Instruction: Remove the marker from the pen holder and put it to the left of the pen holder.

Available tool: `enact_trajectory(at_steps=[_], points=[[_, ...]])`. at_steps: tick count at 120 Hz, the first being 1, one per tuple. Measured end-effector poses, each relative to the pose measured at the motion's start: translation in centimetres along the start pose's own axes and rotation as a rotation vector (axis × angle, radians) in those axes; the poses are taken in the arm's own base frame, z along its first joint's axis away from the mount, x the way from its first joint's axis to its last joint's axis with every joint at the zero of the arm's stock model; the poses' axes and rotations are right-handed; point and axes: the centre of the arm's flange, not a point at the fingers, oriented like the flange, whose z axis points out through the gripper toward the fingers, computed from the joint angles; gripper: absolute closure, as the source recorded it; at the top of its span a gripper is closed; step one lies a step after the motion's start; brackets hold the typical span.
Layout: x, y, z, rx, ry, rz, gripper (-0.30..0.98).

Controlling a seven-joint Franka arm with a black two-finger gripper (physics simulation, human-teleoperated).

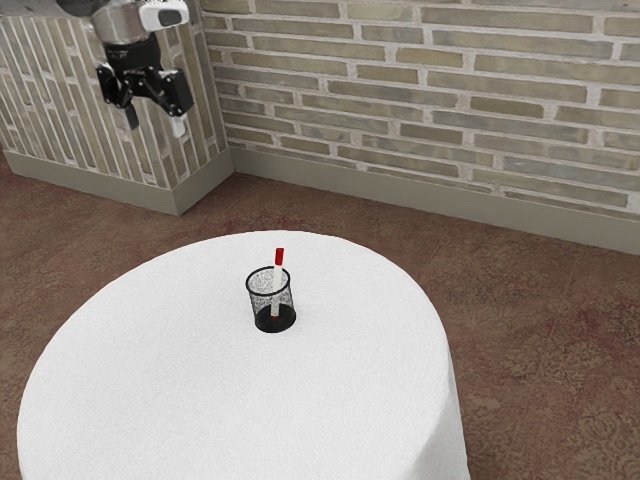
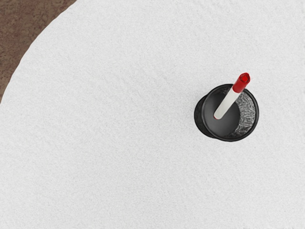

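Observation:
In the exterior view my gripper (image 1: 155,120) hangs at the upper left, high above and well away from the pen holder, its two fingers apart with nothing between them. The black mesh pen holder (image 1: 272,323) stands upright on the white table. Inside it leans a white marker (image 1: 277,280) with a red cap, the cap end sticking up past the rim. From above, the wrist view has the pen holder (image 2: 221,126) with the marker (image 2: 228,104) slanting across its opening, red cap over the rim and lower end on the holder's floor.
A round table with a white cloth (image 1: 240,400) carries the pen holder, which stands nearer the table's far edge in the exterior view. Behind are a brick wall (image 1: 450,110) and a patterned brown floor (image 1: 540,330). The table's curved edge crosses one corner of the wrist view.

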Motion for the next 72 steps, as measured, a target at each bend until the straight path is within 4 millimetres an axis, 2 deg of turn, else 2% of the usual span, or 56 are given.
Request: enact_trajectory(at_steps=[12,16,26,33,48,57,64,72], points=[[0.5,0.4,0.7,-0.008,-0.009,0.008,0.02],[1.4,0.4,1.6,-0.01,-0.019,0.007,0.02],[4.8,1.3,5.9,-0.014,-0.061,0.014,0.02],[6.1,2.1,7.8,-0.017,-0.072,0.025,0.02],[8.7,6.2,12.7,-0.051,-0.08,0.08,0.02],[11.0,8.5,17.5,-0.057,-0.096,0.105,0.02],[12.0,9.9,20.9,-0.056,-0.11,0.121,0.02],[12.8,11.4,22.4,-0.064,-0.098,0.144,0.02]])
